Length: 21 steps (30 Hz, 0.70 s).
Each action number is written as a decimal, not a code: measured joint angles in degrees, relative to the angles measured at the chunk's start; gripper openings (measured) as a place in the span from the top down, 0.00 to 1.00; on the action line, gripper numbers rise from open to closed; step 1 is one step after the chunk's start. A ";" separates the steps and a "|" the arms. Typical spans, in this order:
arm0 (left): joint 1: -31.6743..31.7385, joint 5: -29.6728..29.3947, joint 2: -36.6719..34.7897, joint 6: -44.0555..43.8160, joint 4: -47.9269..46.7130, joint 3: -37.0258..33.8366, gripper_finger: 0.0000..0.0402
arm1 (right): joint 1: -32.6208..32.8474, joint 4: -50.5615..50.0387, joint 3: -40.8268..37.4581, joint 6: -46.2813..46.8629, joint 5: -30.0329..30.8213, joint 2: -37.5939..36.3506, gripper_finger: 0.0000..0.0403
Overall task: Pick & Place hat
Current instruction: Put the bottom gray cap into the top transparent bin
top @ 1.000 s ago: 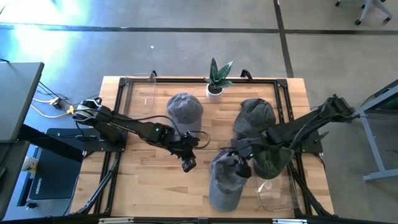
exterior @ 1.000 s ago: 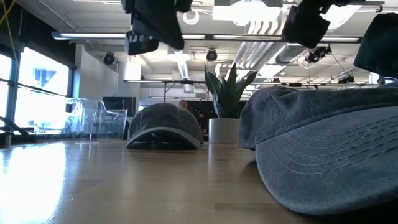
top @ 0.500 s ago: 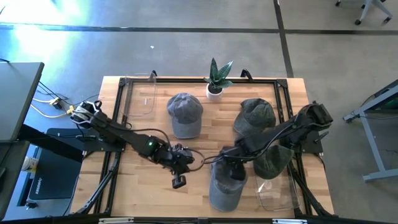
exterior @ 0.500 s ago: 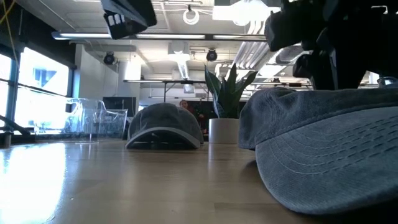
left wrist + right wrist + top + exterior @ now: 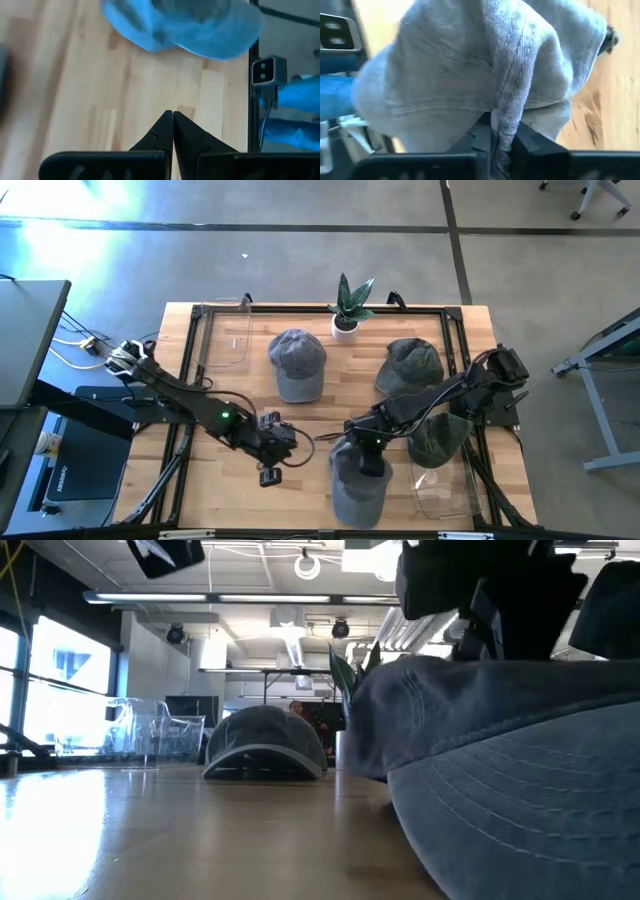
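Observation:
A grey cap (image 5: 358, 485) lies near the table's front edge, brim toward the near side, and fills the right half of the low view (image 5: 500, 780). My right gripper (image 5: 366, 452) stands over its crown, shut on the cloth. My left gripper (image 5: 269, 473) hangs shut over bare wood to the left of this cap, holding nothing; its closed fingertips (image 5: 173, 125) show in the left wrist view. A second grey cap (image 5: 297, 362) rests on its brim and rim farther back. Two darker caps (image 5: 410, 364) (image 5: 441, 436) lie on the right. My right gripper pinches a raised fold of the cap's crown (image 5: 506, 116) between its two fingers (image 5: 481, 136). The fingers come from above, slanting down from the table's right. The cloth bunches into a ridge at the fingers, while the brim (image 5: 520, 840) stays on the table.
A small potted plant (image 5: 347, 308) stands at the far edge. Clear plastic bins sit at the far left (image 5: 232, 335) and near right (image 5: 446, 490). A black frame (image 5: 190, 360) rims the table. Bare wood lies at the near left.
My right gripper has come down onto the front grey cap and shut on its crown, drawing the cloth into a ridge; the cap has shifted slightly toward the near edge. My left gripper, still shut, has moved toward the table's near left.

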 joint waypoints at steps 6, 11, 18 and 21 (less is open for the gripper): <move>-0.11 -5.23 -7.83 2.65 -0.30 0.01 0.98 | -2.48 0.04 4.34 1.09 1.90 -6.82 0.90; 0.18 -10.45 -13.38 6.99 0.53 0.01 0.98 | -4.41 -4.30 12.47 -3.09 14.93 -13.04 0.96; 0.24 -17.92 -16.72 20.09 7.78 0.09 0.98 | -5.79 -8.74 20.10 -17.35 22.98 -11.42 0.95; 0.18 -19.51 -16.68 25.06 8.01 0.09 0.97 | -6.46 -7.97 18.09 -21.44 22.83 -8.51 0.96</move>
